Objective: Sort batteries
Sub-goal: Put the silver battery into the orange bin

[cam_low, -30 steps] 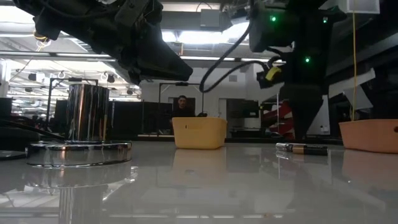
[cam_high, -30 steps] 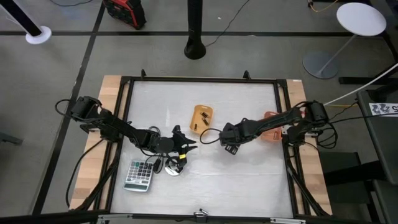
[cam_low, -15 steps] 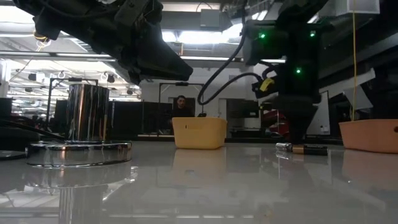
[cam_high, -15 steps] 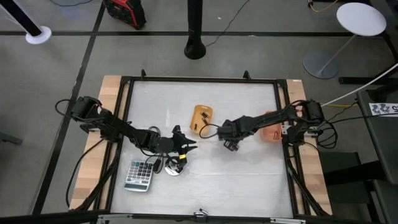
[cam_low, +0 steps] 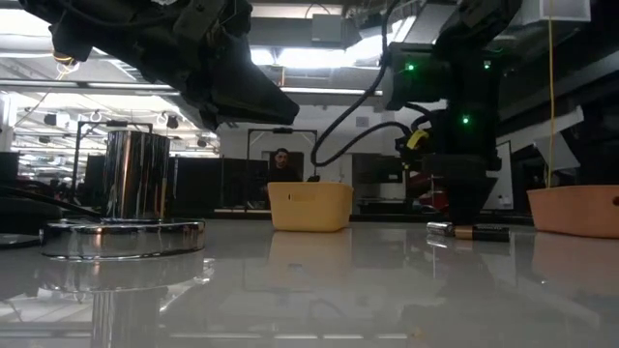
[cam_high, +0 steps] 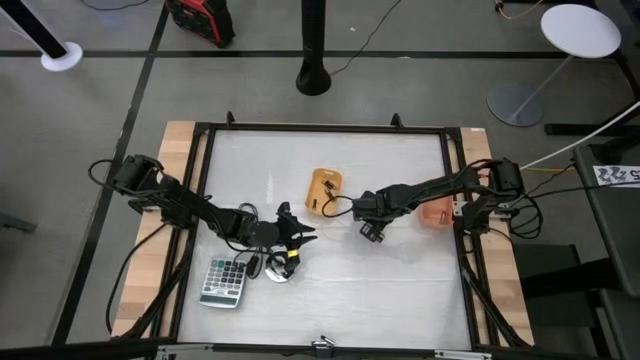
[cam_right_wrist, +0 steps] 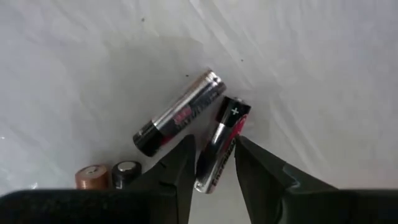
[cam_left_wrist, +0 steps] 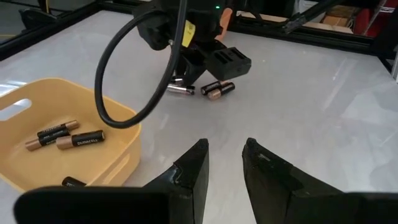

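Several batteries lie on the white table under my right gripper point(cam_right_wrist: 214, 142): a silvery one point(cam_right_wrist: 180, 119), a red-and-black one point(cam_right_wrist: 222, 134) and two more seen end-on point(cam_right_wrist: 109, 175). The gripper points down, open, one finger on each side of the red-and-black battery; I cannot tell whether they touch it. In the low view it point(cam_low: 464, 198) stands just above the batteries point(cam_low: 471, 231). My left gripper point(cam_left_wrist: 225, 146) hovers open and empty near the yellow bin point(cam_left_wrist: 43, 112), which holds several batteries point(cam_left_wrist: 79, 139).
A yellow bin point(cam_high: 323, 190) sits mid-table and an orange bin point(cam_high: 437, 210) at the right edge. A calculator point(cam_high: 224, 282) and a round disc point(cam_high: 280, 271) with a shiny cylinder point(cam_low: 135, 179) lie near the left arm. The table's near right corner is bare.
My right gripper has come down toward the batteries on the table, shifting a little toward the yellow bin, and now straddles one of them. The batteries have not moved.
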You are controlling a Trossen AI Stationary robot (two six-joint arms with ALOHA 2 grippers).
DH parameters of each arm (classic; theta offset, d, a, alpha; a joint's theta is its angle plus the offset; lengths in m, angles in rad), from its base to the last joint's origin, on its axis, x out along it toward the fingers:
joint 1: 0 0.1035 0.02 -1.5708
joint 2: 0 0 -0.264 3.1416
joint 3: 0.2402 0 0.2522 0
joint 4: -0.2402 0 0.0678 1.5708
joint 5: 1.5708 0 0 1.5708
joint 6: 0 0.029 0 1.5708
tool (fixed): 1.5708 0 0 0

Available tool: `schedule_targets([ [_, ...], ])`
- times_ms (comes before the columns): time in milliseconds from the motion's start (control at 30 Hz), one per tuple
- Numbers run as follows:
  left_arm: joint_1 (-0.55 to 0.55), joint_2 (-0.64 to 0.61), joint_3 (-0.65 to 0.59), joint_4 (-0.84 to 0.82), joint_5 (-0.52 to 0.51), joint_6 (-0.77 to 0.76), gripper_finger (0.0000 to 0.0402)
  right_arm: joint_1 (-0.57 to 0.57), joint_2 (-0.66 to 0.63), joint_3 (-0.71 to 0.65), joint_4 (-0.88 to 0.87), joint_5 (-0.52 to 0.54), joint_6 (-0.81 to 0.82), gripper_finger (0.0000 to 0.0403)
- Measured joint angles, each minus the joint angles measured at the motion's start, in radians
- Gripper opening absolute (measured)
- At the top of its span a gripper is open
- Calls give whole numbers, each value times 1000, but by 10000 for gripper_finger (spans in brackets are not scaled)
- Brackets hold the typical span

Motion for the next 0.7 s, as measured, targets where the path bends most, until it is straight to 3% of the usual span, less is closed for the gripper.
schedule_targets([
  [167, 0, 0, 0, 0, 0, 1, 88, 0, 2, -2, 0, 0, -20, 100],
  [433, 0, 0, 0, 0, 0, -2, 88, 0, 2, -2, -7, 0, -30, 16],
  [700, 0, 0, 0, 1, 0, -4, 88, 0, 13, 84, -186, -11, -98, 13],
])
